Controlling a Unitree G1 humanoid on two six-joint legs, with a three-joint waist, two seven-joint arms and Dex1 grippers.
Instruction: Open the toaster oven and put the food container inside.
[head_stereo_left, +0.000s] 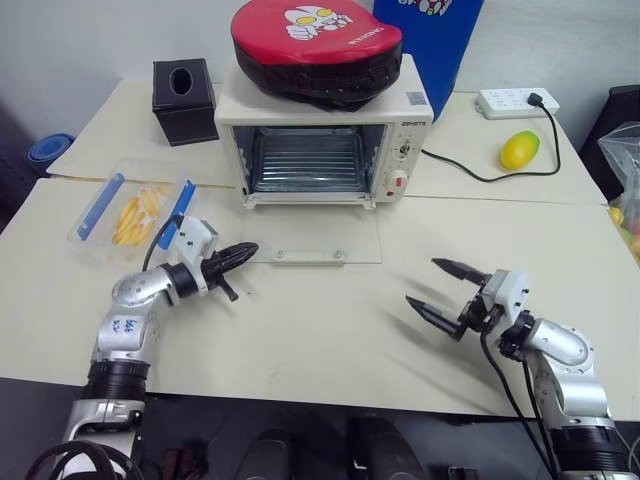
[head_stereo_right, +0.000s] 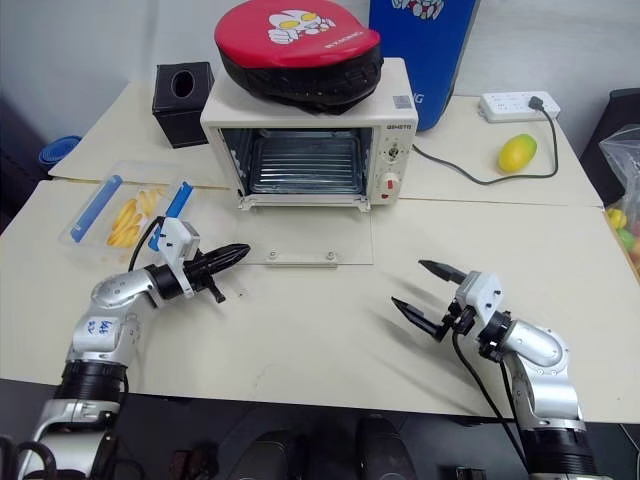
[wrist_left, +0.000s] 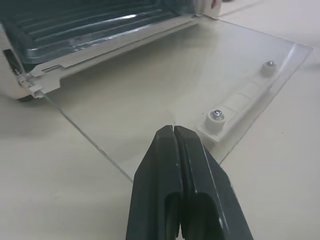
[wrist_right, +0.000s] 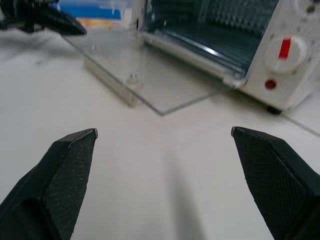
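The cream-white toaster oven (head_stereo_left: 400, 110) stands at the back middle of the table. Its glass door (head_stereo_left: 315, 236) lies open and flat, and the wire rack (head_stereo_left: 308, 160) shows inside. The clear food container (head_stereo_left: 130, 212), with blue clips and yellow strips, sits on the table to the left of the door. My left gripper (head_stereo_left: 242, 252) is shut on nothing, and its tip hovers at the door's front left corner (wrist_left: 173, 129). My right gripper (head_stereo_left: 423, 281) hangs wide open over bare table, right of the door. In the right wrist view its fingers (wrist_right: 75, 155) frame bare table.
A red and black round pad (head_stereo_left: 315, 40) rests on the oven's top. A black tissue box (head_stereo_left: 183, 100) stands at the back left and a blue box (head_stereo_left: 435, 45) behind the oven. A power strip (head_stereo_left: 517, 102), its cable and a yellow fruit (head_stereo_left: 519, 150) lie at the back right.
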